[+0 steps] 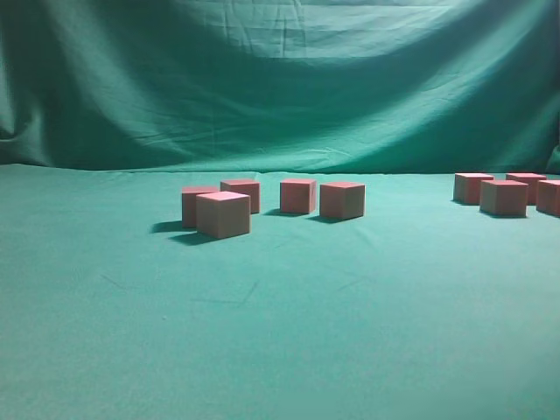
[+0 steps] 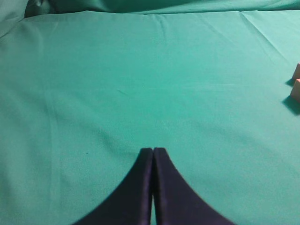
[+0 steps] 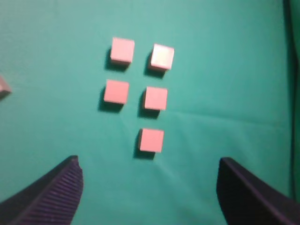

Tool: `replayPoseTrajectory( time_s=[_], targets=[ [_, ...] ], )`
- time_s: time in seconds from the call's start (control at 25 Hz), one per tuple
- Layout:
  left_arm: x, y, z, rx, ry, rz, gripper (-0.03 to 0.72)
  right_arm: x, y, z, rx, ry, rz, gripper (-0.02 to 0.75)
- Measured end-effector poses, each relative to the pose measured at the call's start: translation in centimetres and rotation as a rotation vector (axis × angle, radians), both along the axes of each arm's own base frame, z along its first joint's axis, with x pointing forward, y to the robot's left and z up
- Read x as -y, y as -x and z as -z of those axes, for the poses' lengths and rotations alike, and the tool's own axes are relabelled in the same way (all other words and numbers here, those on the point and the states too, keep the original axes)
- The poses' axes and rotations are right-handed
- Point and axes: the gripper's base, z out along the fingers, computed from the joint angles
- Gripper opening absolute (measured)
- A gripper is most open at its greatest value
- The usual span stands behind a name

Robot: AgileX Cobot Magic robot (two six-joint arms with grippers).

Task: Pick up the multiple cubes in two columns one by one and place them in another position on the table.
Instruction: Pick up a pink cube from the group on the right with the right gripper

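Note:
In the right wrist view several pinkish-red cubes lie in two columns on the green table [image 3: 234, 70]. The nearest cube [image 3: 152, 139] lies alone at the foot of the right column, with pairs [image 3: 116, 91] [image 3: 155, 98] behind it. My right gripper [image 3: 149, 161] is open and empty, above the cloth just short of the nearest cube. My left gripper [image 2: 153, 151] is shut and empty over bare cloth; two cube edges [image 2: 296, 89] show at its right edge. In the exterior view one group of cubes [image 1: 223, 214] lies left of centre and another [image 1: 503, 197] at the far right. Neither gripper shows there.
A draped green backdrop [image 1: 280, 79] hangs behind the table. Part of another cube [image 3: 3, 87] shows at the left edge of the right wrist view. A dark strip [image 3: 291, 70] runs down the right edge of that view.

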Motion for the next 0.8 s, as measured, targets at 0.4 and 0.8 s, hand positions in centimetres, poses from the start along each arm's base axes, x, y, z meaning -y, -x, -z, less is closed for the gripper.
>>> replayPoseTrajectory(
  time_s=[0.4, 0.8],
  targets=[
    [0.0, 0.0, 0.0, 0.000, 0.000, 0.000, 0.000, 3.6, 0.2, 10.0, -0.101, -0.102, 0.127, 0.571],
    [0.0, 0.0, 0.0, 0.000, 0.000, 0.000, 0.000, 3.0, -2.9, 15.6, -0.083, -0.111, 0.103, 0.571]
  ],
)
